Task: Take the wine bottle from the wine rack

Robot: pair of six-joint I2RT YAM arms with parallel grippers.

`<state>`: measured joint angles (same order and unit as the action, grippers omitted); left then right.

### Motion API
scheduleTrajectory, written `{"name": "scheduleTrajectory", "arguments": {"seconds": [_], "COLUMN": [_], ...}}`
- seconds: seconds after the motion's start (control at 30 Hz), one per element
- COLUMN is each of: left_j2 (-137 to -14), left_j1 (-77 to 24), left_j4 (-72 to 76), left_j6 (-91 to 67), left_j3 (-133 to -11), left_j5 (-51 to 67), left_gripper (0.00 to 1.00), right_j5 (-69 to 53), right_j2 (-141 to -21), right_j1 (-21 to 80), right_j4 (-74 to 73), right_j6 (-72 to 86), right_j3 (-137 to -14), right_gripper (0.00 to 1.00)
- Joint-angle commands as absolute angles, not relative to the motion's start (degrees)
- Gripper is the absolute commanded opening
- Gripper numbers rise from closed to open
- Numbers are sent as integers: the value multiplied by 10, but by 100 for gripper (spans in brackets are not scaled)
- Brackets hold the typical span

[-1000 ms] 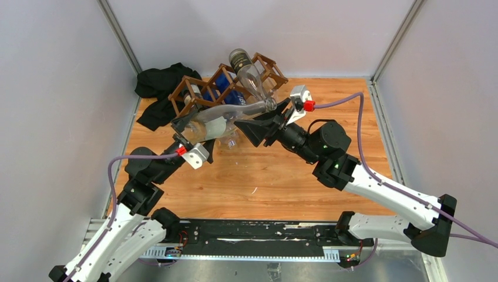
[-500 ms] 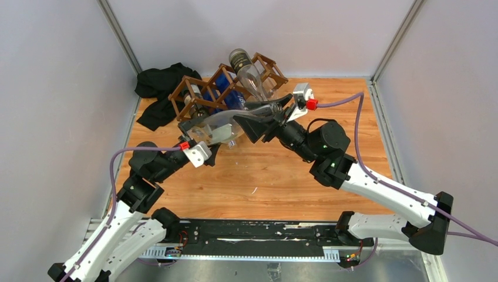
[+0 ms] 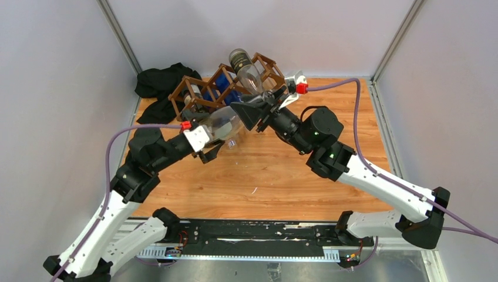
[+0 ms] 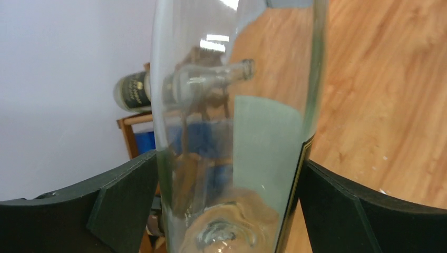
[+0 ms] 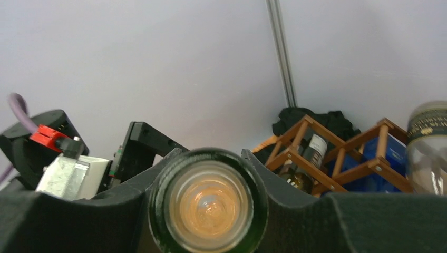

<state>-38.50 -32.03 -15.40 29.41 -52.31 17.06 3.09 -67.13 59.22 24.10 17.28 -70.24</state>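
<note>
A clear glass wine bottle [image 3: 223, 120] hangs in the air just in front of the wine rack [image 3: 199, 88], a dark brown lattice at the table's back. My left gripper [image 3: 218, 136] is open around the bottle's body; in the left wrist view the glass [image 4: 237, 132] fills the gap between the black fingers [image 4: 121, 200]. My right gripper [image 3: 252, 113] is shut on the bottle's neck; the right wrist view looks straight into its green-rimmed mouth [image 5: 208, 203]. The rack [image 5: 337, 153] shows behind it.
A clear bottle with a dark label [image 3: 244, 64] leans in the rack's right end, and a dark bottle [image 5: 311, 153] lies in a left cell. Something blue [image 3: 226, 88] sits in the rack. A black cloth [image 3: 158, 82] lies back left. Grey walls enclose the wooden table [image 3: 282, 170].
Both arms have moved only a little, with the clear bottle between them. The left gripper has turned and the right gripper has shifted back and left.
</note>
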Motion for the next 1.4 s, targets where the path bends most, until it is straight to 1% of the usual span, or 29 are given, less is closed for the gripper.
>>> {"name": "scheduleTrajectory", "arguments": {"seconds": [0.0,0.17,0.3,0.4,0.63,0.8,0.97,1.17,1.37], "left_j2": [-441,-522,-569,-611,-646,-697,-738,-762,-785], "left_j1": [-323,-323,-323,-322,-313,-250,-205,-197,-190], "left_j4": [-276,-482,-582,-640,-658,-683,-697,-696,-697], "left_j6": [258,271,278,276,240,214,197,185,174], "left_j3": [-633,-726,-786,-845,-894,-949,-997,-1008,-1029], "left_j5": [177,197,192,184,173,186,196,171,177], "left_gripper": [100,100,100,100,100,100,100,100,100], "right_j5": [69,74,84,87,130,142,129,114,112], "right_j2": [-667,-649,-649,-643,-639,-646,-676,-729,-808], "right_j1": [585,554,518,491,438,368,292,217,173], "right_j4": [133,36,-81,-119,-171,-176,-157,-111,-51], "right_j6": [158,142,130,122,70,45,39,51,37], "right_j3": [-765,-796,-835,-838,-838,-826,-828,-837,-856], "right_gripper": [0,0,0,0,0,0,0,0,0]}}
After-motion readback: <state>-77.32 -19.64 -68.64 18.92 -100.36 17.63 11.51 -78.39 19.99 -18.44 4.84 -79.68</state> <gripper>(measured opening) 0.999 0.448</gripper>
